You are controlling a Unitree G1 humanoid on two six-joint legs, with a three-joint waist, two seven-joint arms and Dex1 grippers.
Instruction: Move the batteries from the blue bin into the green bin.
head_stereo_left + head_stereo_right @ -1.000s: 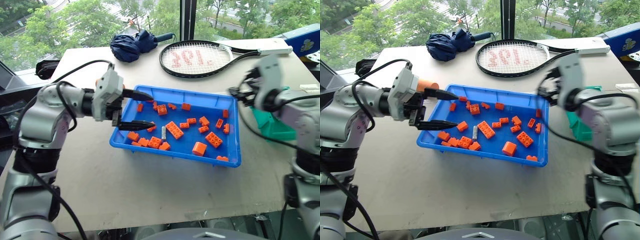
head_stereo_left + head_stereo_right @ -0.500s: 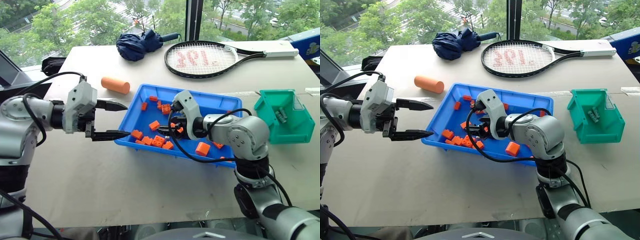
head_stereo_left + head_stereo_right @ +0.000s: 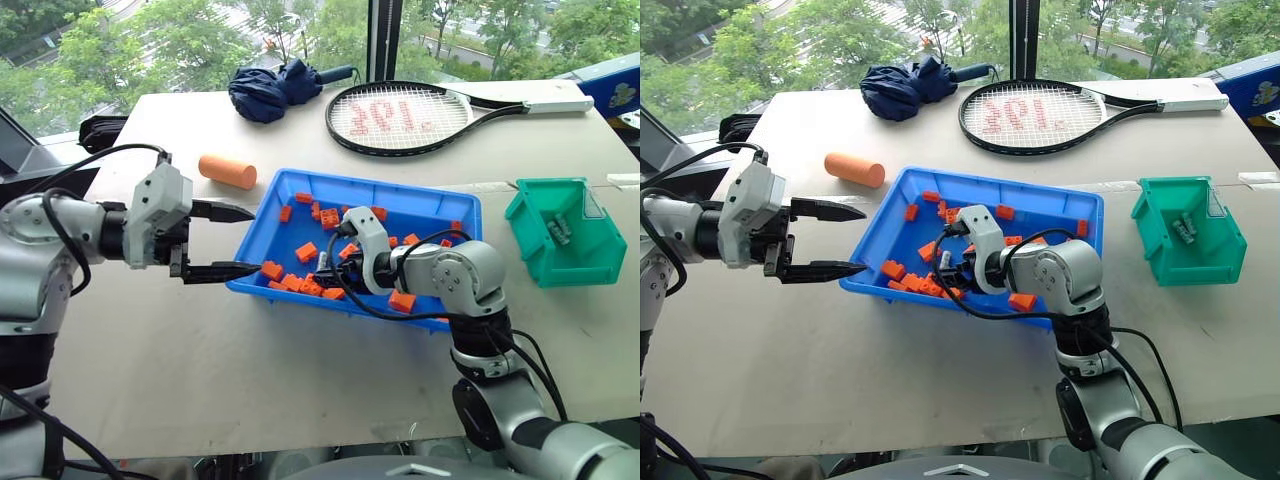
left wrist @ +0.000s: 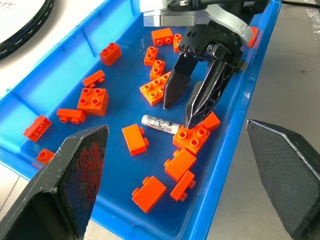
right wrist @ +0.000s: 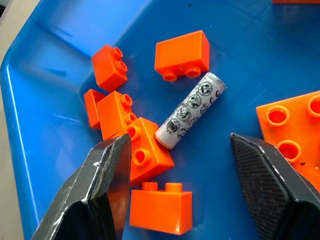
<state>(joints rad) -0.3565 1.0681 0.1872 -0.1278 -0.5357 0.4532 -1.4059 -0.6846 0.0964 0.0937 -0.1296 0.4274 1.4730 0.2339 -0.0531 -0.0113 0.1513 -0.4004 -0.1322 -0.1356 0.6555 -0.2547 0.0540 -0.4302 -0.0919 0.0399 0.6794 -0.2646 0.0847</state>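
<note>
One battery lies flat in the blue bin, near its middle, with orange bricks all around it. My right end effector hangs just above it, fingers apart. My left end effector waits open beside the bin's left edge. More batteries sit in the green bin near the desk's right edge.

1. We see a big pale table.
2. On it lie the blue bin, the green bin, an orange cylinder, a racket and a folded dark blue umbrella.
</note>
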